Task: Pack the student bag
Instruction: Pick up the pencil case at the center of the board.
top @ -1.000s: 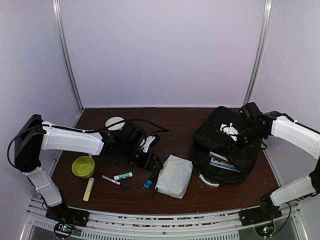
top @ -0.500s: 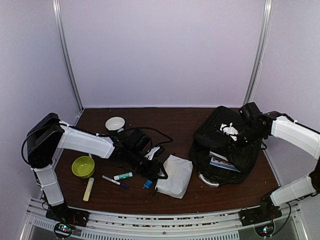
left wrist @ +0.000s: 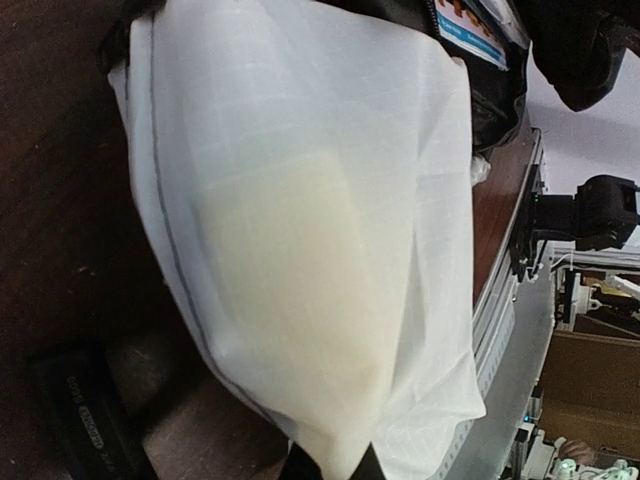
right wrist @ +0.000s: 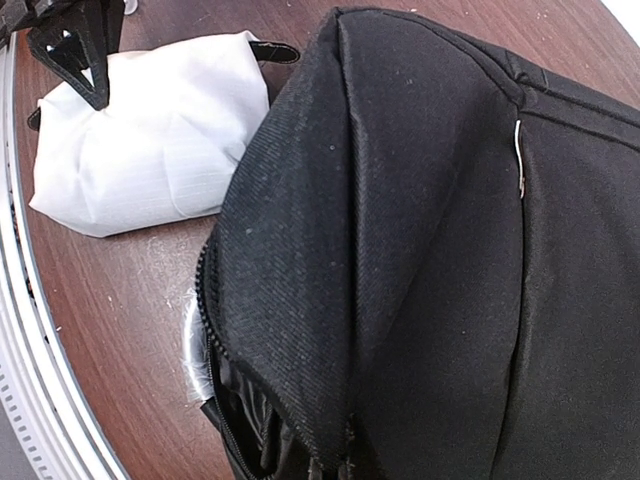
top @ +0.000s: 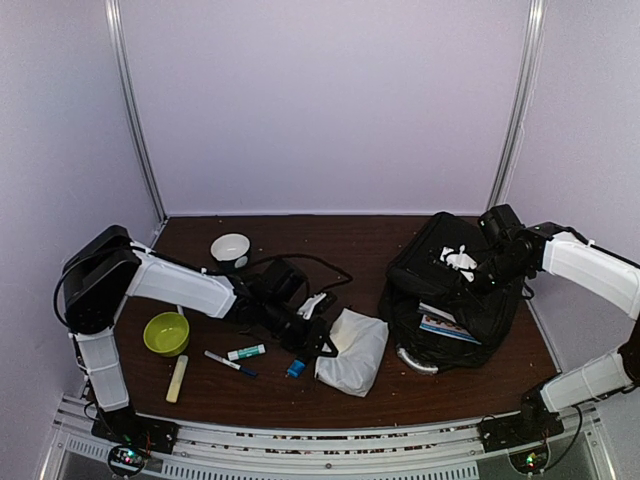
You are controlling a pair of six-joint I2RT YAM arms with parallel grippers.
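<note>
The student bag (top: 450, 290) is a large black fabric bag at the right of the table, its front zip open with a book (top: 446, 326) showing inside. My right gripper (top: 482, 274) is shut on a fold of the bag's top fabric (right wrist: 430, 250), the fingertips (right wrist: 318, 470) barely showing at the bottom edge. A white fabric pouch (top: 352, 352) lies just left of the bag. My left gripper (top: 322, 342) is shut on the pouch's near-left edge. In the left wrist view the pouch (left wrist: 300, 230) fills the frame, and its cloth comes to a point between the black fingertips (left wrist: 300, 468).
Left of the pouch lie a small blue object (top: 295, 369), a teal-capped marker (top: 246, 352), a white pen (top: 230, 363) with a dark blue cap and a pale yellow stick (top: 177, 379). A green bowl (top: 166, 333) and a white bowl (top: 230, 247) stand further left. The table's front rail (top: 320, 440) runs below.
My left arm has reached right to the pouch and its gripper has shut on the pouch's edge, bunching the cloth. The right arm and the bag have not moved.
</note>
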